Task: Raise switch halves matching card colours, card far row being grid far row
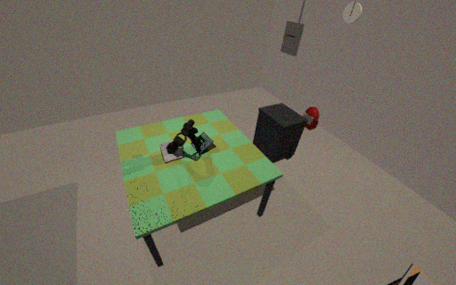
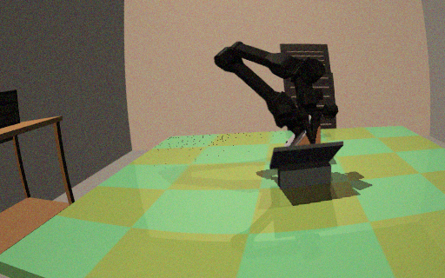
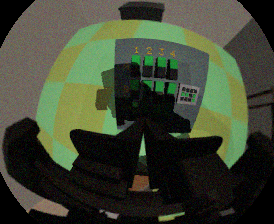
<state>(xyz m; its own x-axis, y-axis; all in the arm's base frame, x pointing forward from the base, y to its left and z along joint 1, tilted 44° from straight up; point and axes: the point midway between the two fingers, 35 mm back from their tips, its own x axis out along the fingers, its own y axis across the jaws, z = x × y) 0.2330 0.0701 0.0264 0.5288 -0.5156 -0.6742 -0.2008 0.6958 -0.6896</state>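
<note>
The grey switch panel (image 3: 194, 63) (image 1: 206, 142) (image 2: 306, 155) stands tilted on the checkered table (image 1: 242, 178) (image 2: 193, 208). In the wrist view it carries three rows of rocker switches with green halves, the far row (image 3: 156, 64) above the near row (image 3: 162, 87). The small card (image 3: 189, 94) sits at the panel's right edge; its squares are too small to read. My gripper (image 3: 143, 120) (image 2: 304, 138) (image 1: 197, 149) is shut and empty. It hangs just over the near row's left part and hides the switches there. I cannot tell whether it touches them.
The arm's base stands on a pale plate (image 1: 168, 155). A dark cabinet (image 1: 278, 131) with a red knob (image 1: 312, 118) stands beyond the table's right side. A wooden side table (image 2: 19, 126) is at the far left.
</note>
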